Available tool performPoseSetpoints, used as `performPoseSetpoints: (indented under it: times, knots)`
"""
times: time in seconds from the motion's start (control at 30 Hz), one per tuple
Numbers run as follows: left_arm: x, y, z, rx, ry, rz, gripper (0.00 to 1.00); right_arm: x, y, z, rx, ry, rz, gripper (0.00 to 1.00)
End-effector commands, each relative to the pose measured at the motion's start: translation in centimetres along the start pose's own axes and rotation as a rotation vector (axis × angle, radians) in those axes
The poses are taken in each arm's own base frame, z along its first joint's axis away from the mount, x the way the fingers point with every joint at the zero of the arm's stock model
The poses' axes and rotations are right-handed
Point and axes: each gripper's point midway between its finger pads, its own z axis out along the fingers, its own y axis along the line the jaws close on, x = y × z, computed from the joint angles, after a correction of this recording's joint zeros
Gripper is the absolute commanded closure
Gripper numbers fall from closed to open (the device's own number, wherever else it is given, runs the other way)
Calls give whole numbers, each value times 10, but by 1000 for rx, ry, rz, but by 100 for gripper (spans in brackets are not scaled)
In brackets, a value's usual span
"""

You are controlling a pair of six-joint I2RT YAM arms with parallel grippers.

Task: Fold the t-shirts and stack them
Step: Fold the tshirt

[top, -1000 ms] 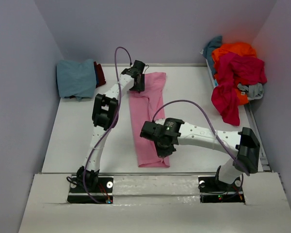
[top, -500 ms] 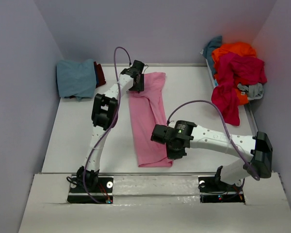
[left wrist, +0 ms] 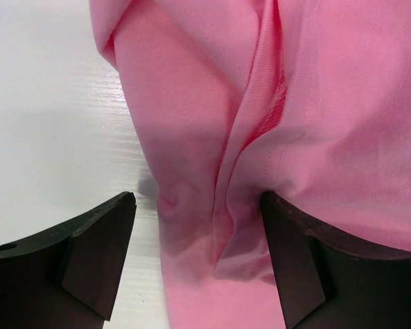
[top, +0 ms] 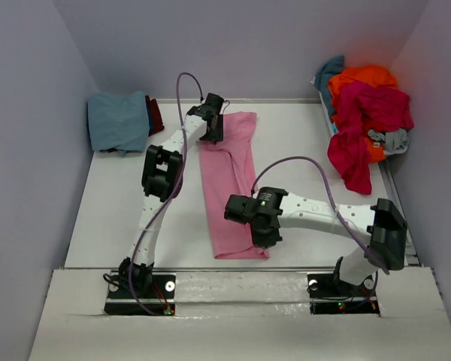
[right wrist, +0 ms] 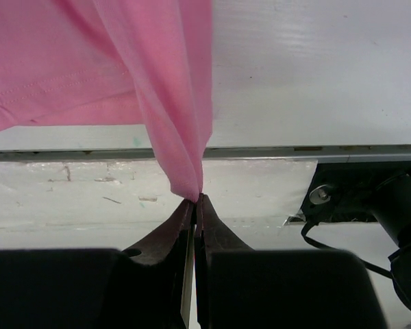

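Note:
A light pink t-shirt (top: 229, 180) lies as a long narrow strip down the middle of the white table (top: 120, 218). My left gripper (top: 214, 135) stands open at its far end. In the left wrist view the left gripper (left wrist: 197, 205) straddles a bunched fold of the pink cloth (left wrist: 315, 103), the right finger (left wrist: 294, 260) touching it. My right gripper (top: 261, 239) is at the shirt's near right corner. The right wrist view shows the right gripper (right wrist: 195, 200) shut on a pinched tip of the pink hem (right wrist: 178, 137), lifted off the table.
A folded teal-blue t-shirt (top: 119, 120) lies at the back left with a dark red cloth (top: 155, 114) beside it. At the back right is a heap of t-shirts: orange (top: 361, 77), crimson-magenta (top: 368, 113), grey (top: 391, 139), teal (top: 329, 71). The table's front edge (right wrist: 260, 152) is just below the held corner.
My right gripper swung to the right with the pink corner, then came back a little left; the near hem now flares rightward. The left arm has not moved.

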Motion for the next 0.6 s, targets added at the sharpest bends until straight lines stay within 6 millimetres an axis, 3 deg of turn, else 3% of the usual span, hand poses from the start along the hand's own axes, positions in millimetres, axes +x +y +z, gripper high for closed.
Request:
performPoseSetpoints:
  times: [0.0,0.3,0.57]
  knots:
    - [60,46,17,-140,201,85,15,-6,30,1,-71,5,-81,93]
    - [60,45,17,-137,202,84,15,-12,62,7,-135,19,-186,93]
    - [59,49,20,-138,205,77,15,-3,81,11,-205,59,-276,93]
